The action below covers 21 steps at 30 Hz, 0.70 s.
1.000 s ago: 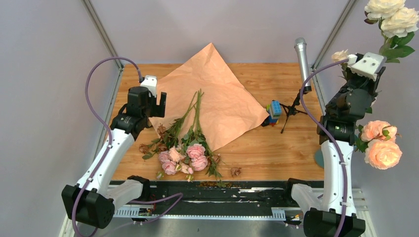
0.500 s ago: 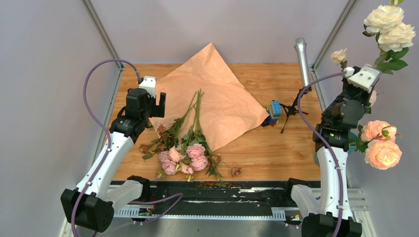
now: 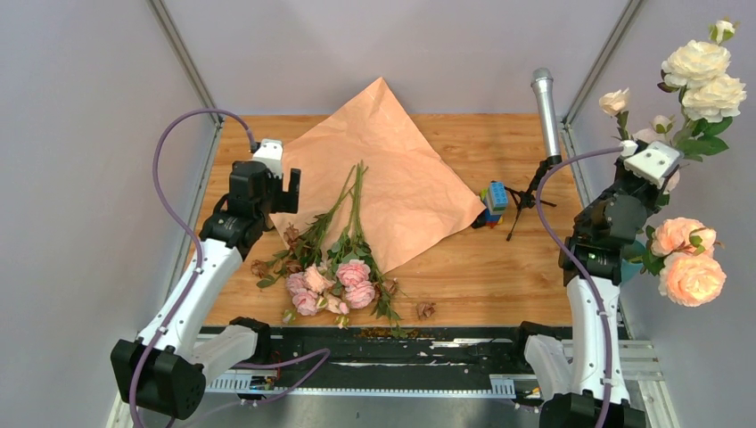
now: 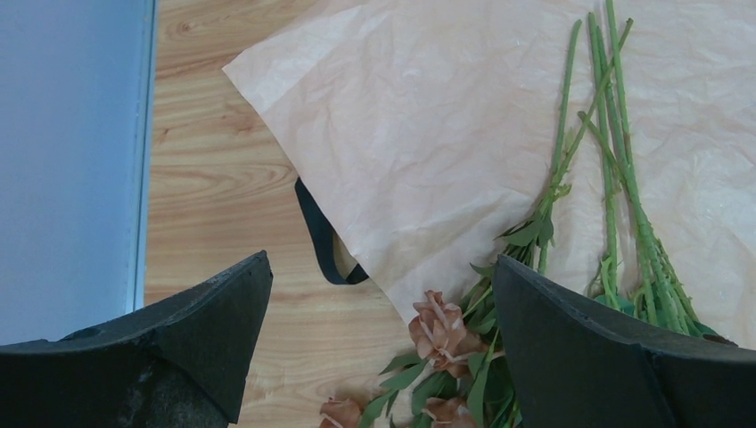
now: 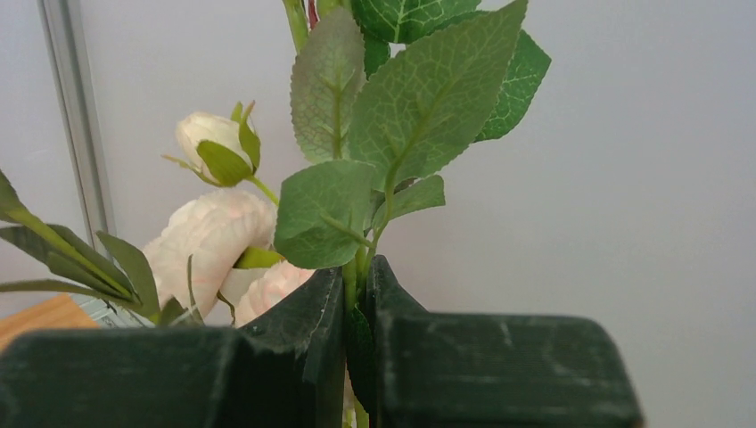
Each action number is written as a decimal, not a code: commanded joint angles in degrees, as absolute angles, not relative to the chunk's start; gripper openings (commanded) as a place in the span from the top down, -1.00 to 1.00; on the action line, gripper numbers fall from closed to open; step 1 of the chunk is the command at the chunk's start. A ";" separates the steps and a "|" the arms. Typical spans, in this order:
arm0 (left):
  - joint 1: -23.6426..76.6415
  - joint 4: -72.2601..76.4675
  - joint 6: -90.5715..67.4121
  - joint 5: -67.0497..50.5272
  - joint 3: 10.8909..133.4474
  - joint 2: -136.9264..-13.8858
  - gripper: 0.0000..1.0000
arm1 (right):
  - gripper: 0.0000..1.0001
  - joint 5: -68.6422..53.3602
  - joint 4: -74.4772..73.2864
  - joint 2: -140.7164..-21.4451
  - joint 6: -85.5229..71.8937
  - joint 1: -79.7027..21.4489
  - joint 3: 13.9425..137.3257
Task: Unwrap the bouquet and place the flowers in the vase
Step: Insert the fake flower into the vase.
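Now our right gripper pinches a leafy cream-rose stem. Our left gripper hangs spread wide over the kraft paper.

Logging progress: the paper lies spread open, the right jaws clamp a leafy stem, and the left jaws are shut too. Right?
No: the left gripper holds its jaws wide open and empty, as the left wrist view shows. The paper is spread open and the right gripper does clamp a leafy stem.

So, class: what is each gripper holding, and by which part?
Right gripper: a cream-rose sprig, pinched by its green stem below the leaves. Left gripper: nothing.
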<state>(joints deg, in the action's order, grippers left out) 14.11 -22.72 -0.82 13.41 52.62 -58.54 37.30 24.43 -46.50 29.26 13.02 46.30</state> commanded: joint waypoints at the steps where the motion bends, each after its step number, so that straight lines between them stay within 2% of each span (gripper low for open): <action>1: 13.84 -19.62 -0.09 12.68 52.47 -57.39 -1.00 | 1.00 39.18 25.84 -45.23 26.64 13.62 44.74; 7: 13.89 -19.51 -0.09 11.88 52.21 -57.39 -1.00 | 0.99 44.42 25.75 -44.81 26.54 13.88 42.84; 11: 13.89 -19.43 -0.07 11.39 52.16 -57.39 -1.00 | 0.90 46.97 25.71 -43.57 26.40 14.00 41.30; 19: 13.88 -19.42 -0.09 10.99 51.94 -56.85 -1.00 | 0.54 45.93 21.45 -42.42 24.22 14.23 41.55; 21: 13.89 -19.42 -0.08 10.85 51.94 -56.70 -1.00 | 0.37 45.88 20.33 -42.19 23.50 14.23 42.31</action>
<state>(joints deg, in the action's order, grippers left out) 14.11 -21.45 -0.69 11.46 51.90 -58.43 44.97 23.77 -42.78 25.50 13.82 41.19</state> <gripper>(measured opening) 0.998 0.241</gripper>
